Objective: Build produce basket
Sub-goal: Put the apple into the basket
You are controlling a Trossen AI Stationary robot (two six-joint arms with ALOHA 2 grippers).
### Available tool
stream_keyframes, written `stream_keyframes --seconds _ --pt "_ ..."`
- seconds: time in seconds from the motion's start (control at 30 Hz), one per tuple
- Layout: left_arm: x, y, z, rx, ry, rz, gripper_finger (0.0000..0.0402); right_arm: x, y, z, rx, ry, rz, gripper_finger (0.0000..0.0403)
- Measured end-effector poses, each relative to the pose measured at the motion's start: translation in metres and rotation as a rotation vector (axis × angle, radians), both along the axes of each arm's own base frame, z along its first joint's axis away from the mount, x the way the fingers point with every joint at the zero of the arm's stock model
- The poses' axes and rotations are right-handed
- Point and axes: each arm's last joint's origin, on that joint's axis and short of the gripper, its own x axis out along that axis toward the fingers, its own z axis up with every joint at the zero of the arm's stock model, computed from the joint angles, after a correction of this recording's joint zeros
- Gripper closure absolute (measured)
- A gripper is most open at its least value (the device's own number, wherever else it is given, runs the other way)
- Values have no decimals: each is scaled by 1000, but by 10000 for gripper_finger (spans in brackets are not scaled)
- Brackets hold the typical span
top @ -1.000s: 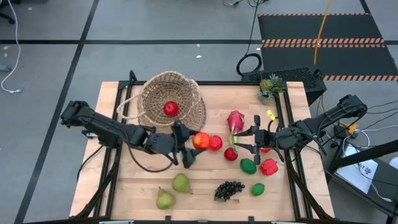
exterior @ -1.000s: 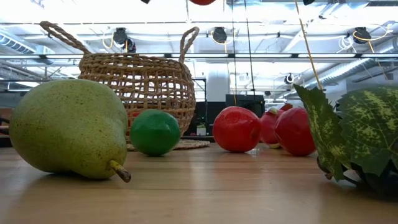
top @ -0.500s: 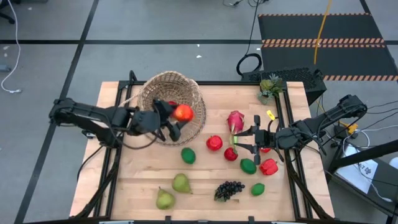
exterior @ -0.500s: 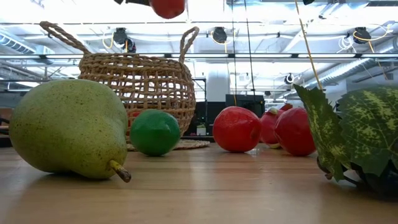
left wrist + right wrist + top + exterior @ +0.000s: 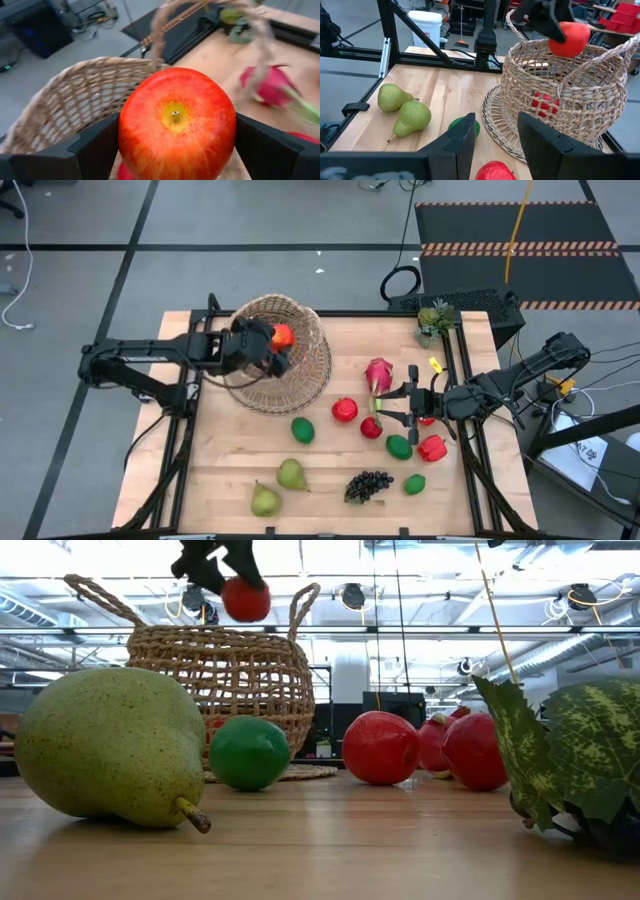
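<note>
The round woven wicker basket (image 5: 278,352) stands on the wooden worktop (image 5: 230,470); above its rim the left tool (image 5: 272,345) clamps a glossy red apple (image 5: 283,336); the right tool (image 5: 378,405) hangs half-open, holding nothing, near a pink dragon fruit (image 5: 378,373).

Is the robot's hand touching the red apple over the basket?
Touching. The left wrist view shows the left gripper with a dark finger pressed against each side of the red apple, no gap, above the basket.
</note>
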Motion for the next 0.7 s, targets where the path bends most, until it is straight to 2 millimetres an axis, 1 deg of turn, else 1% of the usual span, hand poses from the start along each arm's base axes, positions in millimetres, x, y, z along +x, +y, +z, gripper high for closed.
stream_keyframes --seconds 0.13,0.3,0.37,0.43,0.7 --pt "-2 14 -1 10 19 45 53 0 0 0 0 0 0 259" --pt "-1 27 -7 -25 38 90 53 0 0 0 0 0 0 259" --pt "4 29 -11 -46 39 91 53 0 0 0 0 0 0 259" --pt "7 31 -18 -64 80 83 53 0 0 0 0 0 0 259" --pt "25 33 -41 -95 155 107 53 0 0 0 1 1 0 259"
